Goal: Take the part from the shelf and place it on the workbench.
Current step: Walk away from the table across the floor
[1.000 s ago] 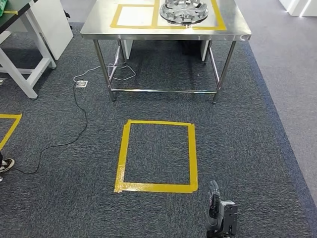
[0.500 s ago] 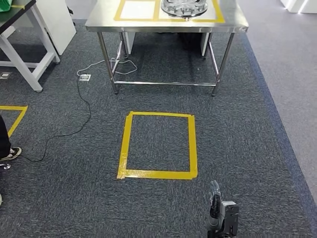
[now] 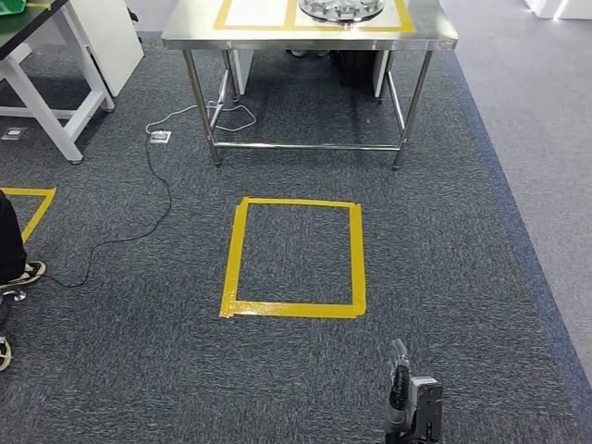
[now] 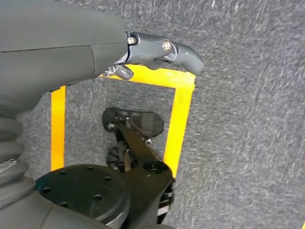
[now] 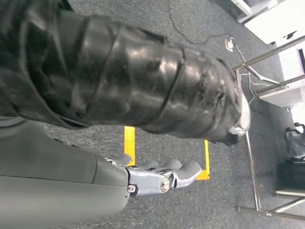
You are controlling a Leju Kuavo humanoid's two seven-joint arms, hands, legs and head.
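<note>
The round, silver, ribbed metal part (image 3: 341, 8) sits on the far stainless-steel workbench (image 3: 307, 37), inside a yellow tape outline and cut off by the upper edge of the head view, so only its near rim can be seen. The bench's thin steel legs and low crossbar leave open space beneath it, and a white cable (image 3: 209, 118) trails from there to a small floor socket (image 3: 160, 136), with a black cable (image 3: 140, 222) snaking off to the left. Between bench and robot lies a broad run of dark grey carpet (image 3: 453, 259), marked by a square of yellow floor tape (image 3: 294, 258). A paler floor strip runs along the right side. The right hand (image 3: 400, 375) hangs low with fingers (image 5: 179, 171) stretched out, grasping nothing. The left hand (image 4: 158, 52) likewise hangs slack with fingers extended and empty. At the left edge are a white table frame (image 3: 55, 102) and a person's shoe (image 3: 27, 272).
</note>
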